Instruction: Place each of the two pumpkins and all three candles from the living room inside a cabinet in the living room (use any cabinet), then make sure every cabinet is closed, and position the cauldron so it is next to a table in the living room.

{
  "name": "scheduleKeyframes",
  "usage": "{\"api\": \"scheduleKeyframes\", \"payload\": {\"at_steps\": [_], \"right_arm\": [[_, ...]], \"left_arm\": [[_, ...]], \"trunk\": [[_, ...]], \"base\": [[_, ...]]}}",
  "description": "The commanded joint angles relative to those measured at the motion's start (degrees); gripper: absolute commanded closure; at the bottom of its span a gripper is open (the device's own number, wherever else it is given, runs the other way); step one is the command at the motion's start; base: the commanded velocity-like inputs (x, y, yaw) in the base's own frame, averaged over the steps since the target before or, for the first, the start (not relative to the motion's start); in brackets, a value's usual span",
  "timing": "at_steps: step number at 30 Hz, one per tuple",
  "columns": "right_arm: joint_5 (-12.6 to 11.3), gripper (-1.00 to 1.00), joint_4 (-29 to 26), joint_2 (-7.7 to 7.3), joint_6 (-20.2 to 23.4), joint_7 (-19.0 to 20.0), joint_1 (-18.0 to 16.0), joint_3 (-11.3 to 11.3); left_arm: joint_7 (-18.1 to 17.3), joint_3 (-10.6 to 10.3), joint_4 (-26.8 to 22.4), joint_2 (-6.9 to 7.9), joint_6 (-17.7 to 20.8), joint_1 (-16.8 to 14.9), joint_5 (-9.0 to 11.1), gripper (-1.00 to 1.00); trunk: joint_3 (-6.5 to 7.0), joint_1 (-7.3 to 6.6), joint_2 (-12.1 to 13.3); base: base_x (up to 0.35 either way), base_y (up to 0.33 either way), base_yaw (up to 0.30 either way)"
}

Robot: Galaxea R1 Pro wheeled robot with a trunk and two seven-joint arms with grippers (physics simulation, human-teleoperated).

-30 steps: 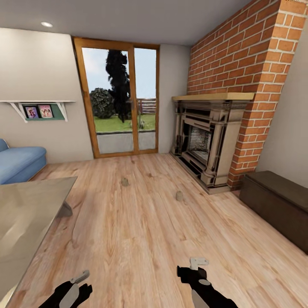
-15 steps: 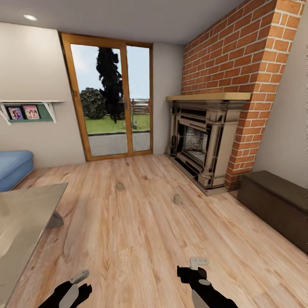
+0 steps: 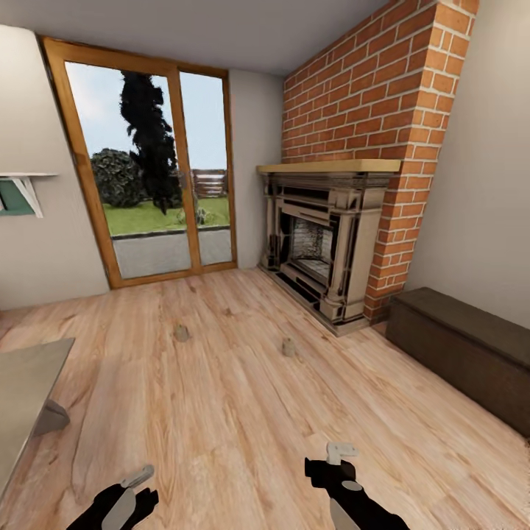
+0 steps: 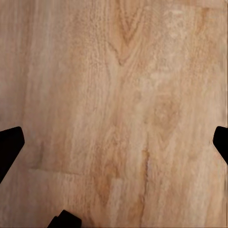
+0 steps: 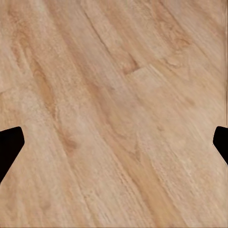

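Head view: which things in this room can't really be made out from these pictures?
- Two small grey lumps on the floor: too small in the head view to identify for sure.
- Glass table: cut off by the picture's left edge.
- Dark cabinet: runs out past the right edge; its fronts look flush, but gaps would be too fine to see.
- Wall shelf: mostly cut off at the left edge.

Light wood floor point(image 3: 235, 412), brick chimney point(image 3: 368, 96), stone fireplace point(image 3: 316, 243), glass doors point(image 3: 147, 169), possibly daylight outside.
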Motion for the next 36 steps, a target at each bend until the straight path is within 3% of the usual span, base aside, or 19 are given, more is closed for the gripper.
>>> {"api": "scheduleKeyframes", "payload": {"at_steps": [1,16,36], "right_arm": [[-0.41,-1.00,-0.05,-0.04,0.07,-0.47,-0.08,0.48],[-0.41,-1.00,-0.05,-0.04,0.37,-0.38,-0.08,0.48],[-0.60,-1.00,-0.05,-0.04,0.53,-0.38,-0.08,0.48]], "left_arm": [[0.33,0.08,-0.16,0.00,0.25,0.01,0.53,-1.00],[0.34,0.07,-0.16,-0.01,0.25,-0.01,0.57,-1.00],[0.33,0.09,-0.16,-0.01,0.23,0.00,0.59,-1.00]], "trunk": [[-0.06,0.03,-0.03],[-0.06,0.03,-0.03],[-0.06,0.03,-0.03]], "base": [[0.318,0.070,-0.290],[0.338,0.028,-0.290],[0.282,0.218,-0.290]]}}
